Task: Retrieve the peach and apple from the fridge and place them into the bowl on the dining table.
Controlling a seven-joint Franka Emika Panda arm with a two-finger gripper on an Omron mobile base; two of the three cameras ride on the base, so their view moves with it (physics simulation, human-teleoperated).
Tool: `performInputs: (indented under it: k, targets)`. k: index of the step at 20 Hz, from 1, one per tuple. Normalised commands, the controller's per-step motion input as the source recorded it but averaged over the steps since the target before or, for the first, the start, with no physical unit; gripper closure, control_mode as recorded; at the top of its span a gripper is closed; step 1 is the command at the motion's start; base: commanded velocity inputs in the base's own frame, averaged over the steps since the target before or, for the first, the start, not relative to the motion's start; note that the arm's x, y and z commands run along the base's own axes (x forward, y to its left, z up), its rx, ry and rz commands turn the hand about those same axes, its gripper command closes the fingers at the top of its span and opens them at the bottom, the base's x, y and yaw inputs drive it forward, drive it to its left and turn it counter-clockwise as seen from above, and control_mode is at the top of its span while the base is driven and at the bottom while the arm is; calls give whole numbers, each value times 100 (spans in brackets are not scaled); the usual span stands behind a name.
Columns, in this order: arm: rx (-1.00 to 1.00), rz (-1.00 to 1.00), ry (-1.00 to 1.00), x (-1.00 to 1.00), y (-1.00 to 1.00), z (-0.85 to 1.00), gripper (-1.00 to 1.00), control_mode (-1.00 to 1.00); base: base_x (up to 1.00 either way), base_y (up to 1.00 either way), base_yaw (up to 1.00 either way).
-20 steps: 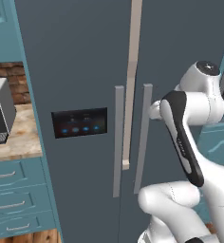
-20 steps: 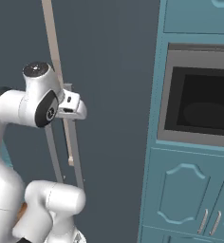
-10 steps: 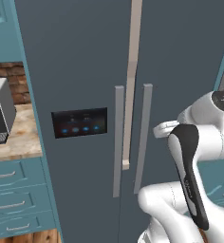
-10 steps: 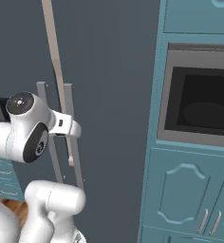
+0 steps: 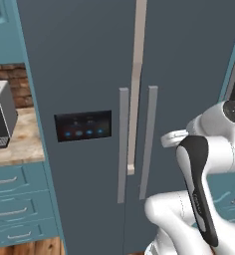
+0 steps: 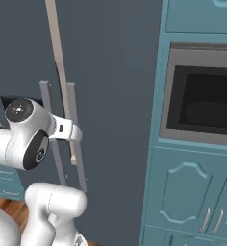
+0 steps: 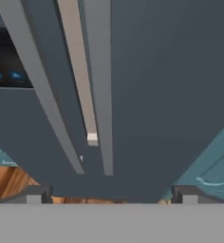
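The fridge (image 5: 79, 64) stands straight ahead, dark slate-grey, with both doors shut. Its two long grey handles (image 5: 123, 144) hang side by side at the middle, and a black panel (image 5: 83, 125) with blue lights sits on the left door. In the hand view my gripper (image 7: 111, 195) is open with nothing between its fingers. It faces the fridge (image 7: 156, 95) above the lower ends of the handles (image 7: 102, 95). My folded arm (image 5: 196, 189) is in front of the right door. The peach and apple are hidden. The bowl and dining table are out of view.
Left of the fridge, a marbled counter (image 5: 20, 144) carries a grey appliance (image 5: 0, 117) above teal drawers (image 5: 15, 199). To the right stands a tall teal cabinet (image 6: 187, 192) with a built-in dark oven (image 6: 202, 101). Wooden floor (image 7: 9, 182) shows below.
My arm has folded downward, bringing its upper joint and the hand lower in front of the fridge's right door. The fridge doors have not moved.
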Motion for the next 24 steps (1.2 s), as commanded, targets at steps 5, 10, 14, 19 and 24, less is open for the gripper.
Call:
performInputs:
  k: [5,10,14,19,24]
  targets:
    - [0,0,0,0,0,0,-100,100,-58,6,0]
    - [0,0,0,0,0,0,-100,100,-43,25,0]
    - [0,0,0,0,0,0,-100,100,-36,40,0]
    - [0,0,0,0,0,0,-100,100,-29,47,0]
    - [0,0,0,0,0,0,-100,100,-38,29,0]
